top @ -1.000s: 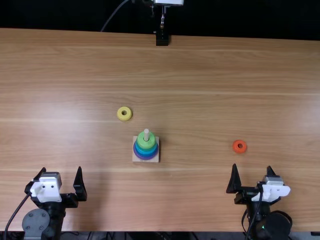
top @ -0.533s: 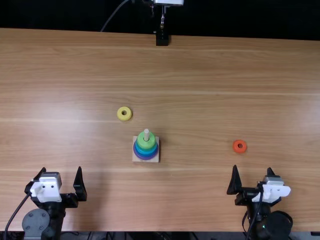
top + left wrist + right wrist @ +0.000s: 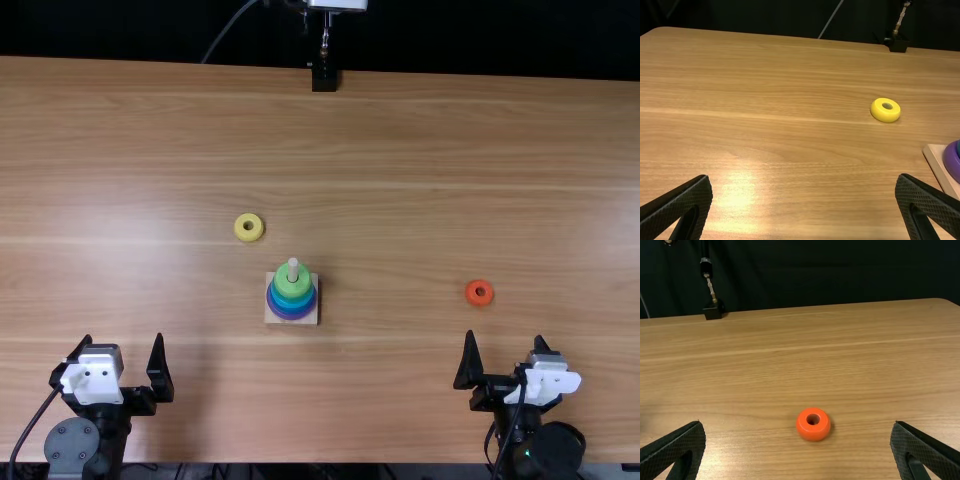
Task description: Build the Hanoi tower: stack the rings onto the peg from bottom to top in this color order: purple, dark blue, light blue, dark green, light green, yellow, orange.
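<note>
In the top view my left gripper point(image 3: 123, 362) and my right gripper point(image 3: 505, 358) stand open at the near edge. Between them, farther in, the peg point(image 3: 293, 267) rises from a square wooden base point(image 3: 309, 317) and carries stacked rings: purple point(image 3: 290, 316) lowest, blue ones above, light green point(image 3: 293, 286) uppermost. A yellow ring point(image 3: 249, 227) lies flat behind and left of the base. The orange ring point(image 3: 479, 293) lies beyond my right gripper. In the left wrist view, my left gripper point(image 3: 805, 182) is empty; in the right wrist view, so is my right gripper point(image 3: 795, 427).
A black stand point(image 3: 324, 78) with a metal rod is at the table's far edge. Bare table point(image 3: 390, 200) lies between the yellow and orange rings. A dark curtain hangs behind.
</note>
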Robot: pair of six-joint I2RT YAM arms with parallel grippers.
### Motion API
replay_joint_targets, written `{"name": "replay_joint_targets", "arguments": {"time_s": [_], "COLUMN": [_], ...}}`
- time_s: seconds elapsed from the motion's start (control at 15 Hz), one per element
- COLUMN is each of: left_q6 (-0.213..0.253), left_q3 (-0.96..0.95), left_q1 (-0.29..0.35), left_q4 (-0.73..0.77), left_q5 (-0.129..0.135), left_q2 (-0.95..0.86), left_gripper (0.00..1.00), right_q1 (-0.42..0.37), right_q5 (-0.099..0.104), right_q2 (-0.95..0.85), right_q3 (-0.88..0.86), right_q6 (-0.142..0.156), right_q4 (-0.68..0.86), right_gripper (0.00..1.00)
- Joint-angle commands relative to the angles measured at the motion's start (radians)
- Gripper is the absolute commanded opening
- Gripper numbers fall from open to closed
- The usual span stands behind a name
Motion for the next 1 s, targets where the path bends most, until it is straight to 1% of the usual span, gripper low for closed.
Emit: {"name": "replay_joint_targets", "arguments": {"time_s": [0.0, 0.07, 0.13, 0.2, 0.6, 0.67, 0.8, 0.87, 0.93], "left_q6": [0.003, 0.018, 0.023, 0.023, 0.022, 0.022, 0.022, 0.018, 0.011], "left_q3": [-0.105, -0.105, -0.105, -0.105, -0.105, -0.105, -0.103, -0.054, 0.056], "left_q1": [0.003, 0.006, 0.012, 0.022, 0.022, 0.022, 0.009, 0.014, 0.014], "left_q4": [-0.078, -0.081, -0.083, -0.085, -0.085, -0.079, -0.072, -0.072, -0.074], "left_q5": [-0.002, 0.009, 0.011, -0.002, 0.0, 0.015, 0.017, 0.015, 0.015], "left_q2": [-0.012, -0.012, -0.012, -0.012, -0.012, -0.012, -0.012, -0.012, 0.021], "left_gripper": [1.0, 1.0, 1.0, 1.0, 1.0, 1.0, 1.0, 1.0, 1.0], "right_q1": [-0.01, -0.01, -0.01, -0.01, -0.01, -0.01, -0.01, -0.01, -0.01], "right_q5": [0.012, 0.012, 0.012, 0.012, 0.012, 0.012, 0.012, 0.012, 0.012], "right_q2": [-0.013, -0.013, -0.013, -0.013, -0.013, -0.013, -0.013, -0.013, -0.013], "right_q3": [-0.063, -0.063, -0.063, -0.063, -0.063, -0.063, -0.063, -0.063, -0.063], "right_q6": [-0.001, -0.001, -0.001, -0.001, -0.001, -0.001, -0.001, -0.001, -0.001], "right_q4": [-0.071, -0.069, -0.071, -0.069, -0.069, -0.069, -0.069, -0.071, -0.071], "right_gripper": [1.0, 1.0, 1.0, 1.0, 1.0, 1.0, 1.0, 1.0, 1.0]}}
